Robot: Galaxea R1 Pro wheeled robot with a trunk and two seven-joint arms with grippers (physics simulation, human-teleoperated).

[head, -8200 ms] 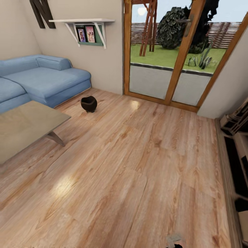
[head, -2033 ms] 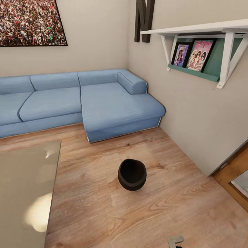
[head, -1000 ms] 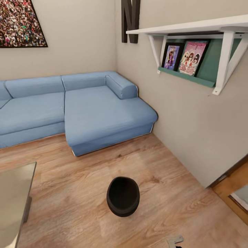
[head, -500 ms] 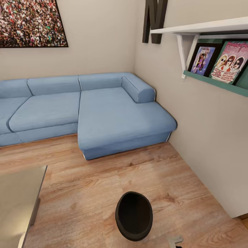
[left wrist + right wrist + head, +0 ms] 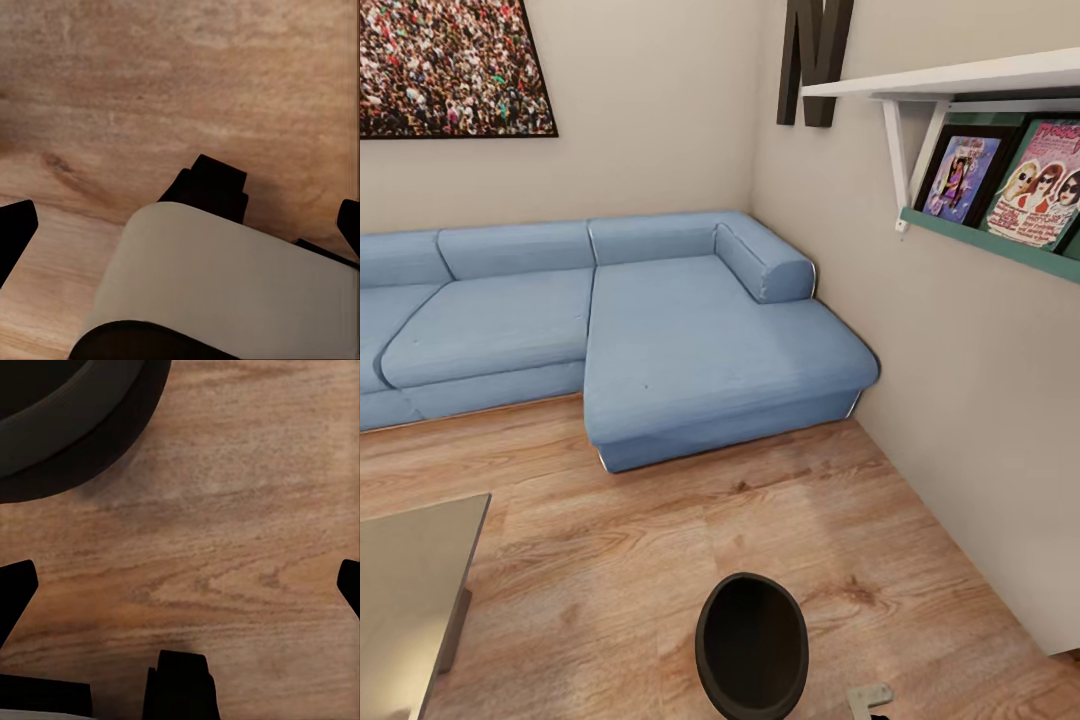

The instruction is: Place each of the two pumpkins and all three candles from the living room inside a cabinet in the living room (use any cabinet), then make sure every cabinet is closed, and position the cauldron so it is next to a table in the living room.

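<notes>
A blue sofa (image 5: 610,320) spans ten to two o'clock; the tabletop (image 5: 405,590) corner lies at eight. The cauldron (image 5: 751,648) stands on the floor (image 5: 610,520) at six, apart from it. Both tools look wide open, empty. Step in hand, I judge: cauldron; next, reach down and grip its rim.

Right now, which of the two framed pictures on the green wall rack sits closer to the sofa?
The purple-toned framed picture, standing nearer the white shelf bracket; the pink one with faces in sunglasses sits farther from the blue sofa.
</notes>
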